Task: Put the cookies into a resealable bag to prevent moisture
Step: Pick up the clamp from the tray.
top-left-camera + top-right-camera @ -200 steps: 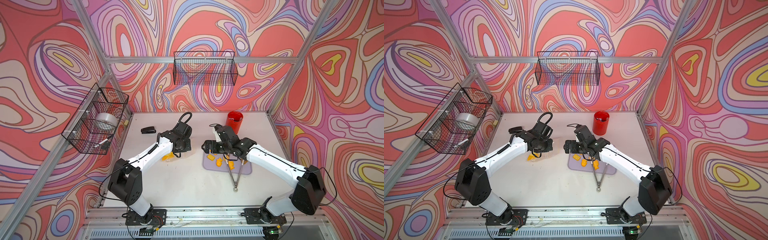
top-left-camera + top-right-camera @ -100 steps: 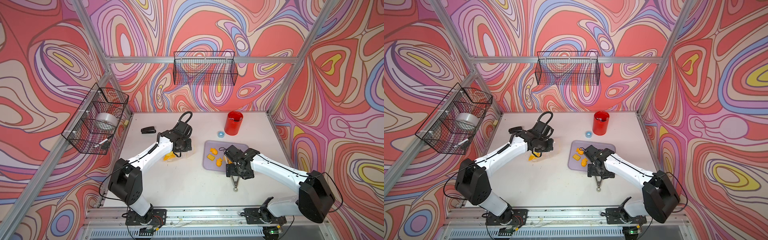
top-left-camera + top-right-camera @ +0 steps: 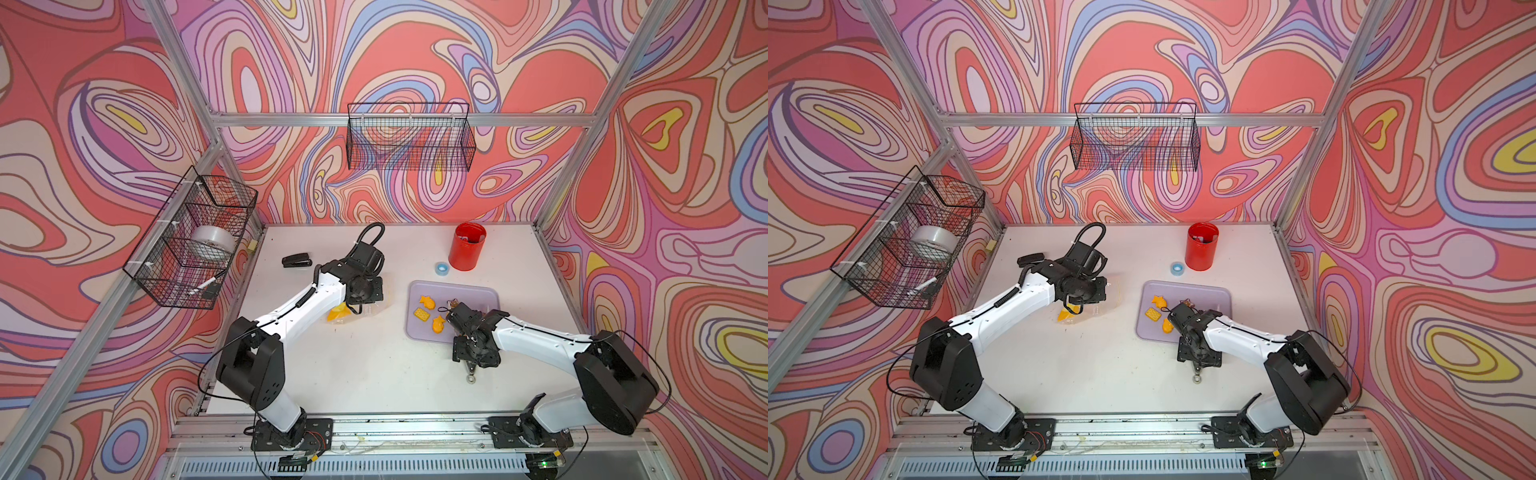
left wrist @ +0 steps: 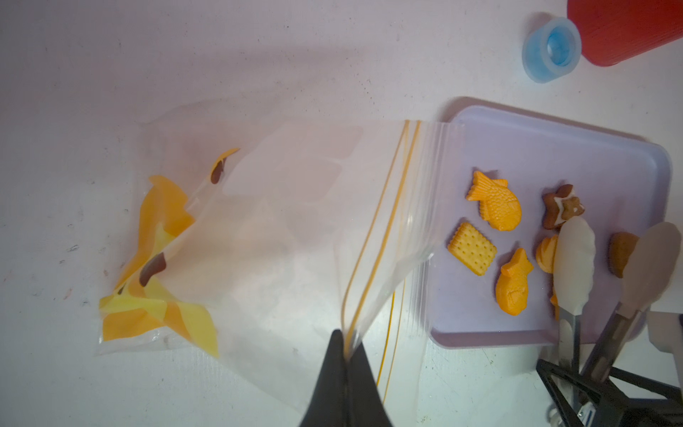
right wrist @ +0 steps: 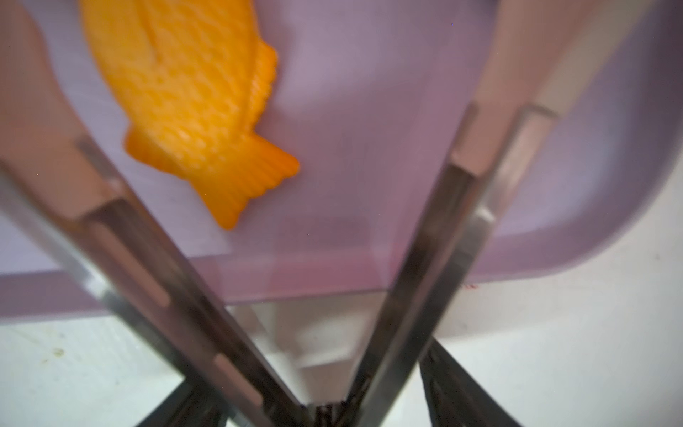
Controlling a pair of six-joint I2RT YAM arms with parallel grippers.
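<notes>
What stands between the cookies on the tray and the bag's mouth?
Nothing visible. The cookies lie on the tray beside the bag, whose upper lip the left gripper holds lifted. The tongs lie farther from the bag than the nearest cookies.

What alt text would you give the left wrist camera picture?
The black left gripper pinches the mouth edge of a clear plastic zip bag lying on a white table, with orange and yellow pieces at its closed end. Beside it, a flat lavender tray holds orange fish-shaped cookies, a square cracker and brown cookies, with pale-tipped metal tongs over them.
</notes>
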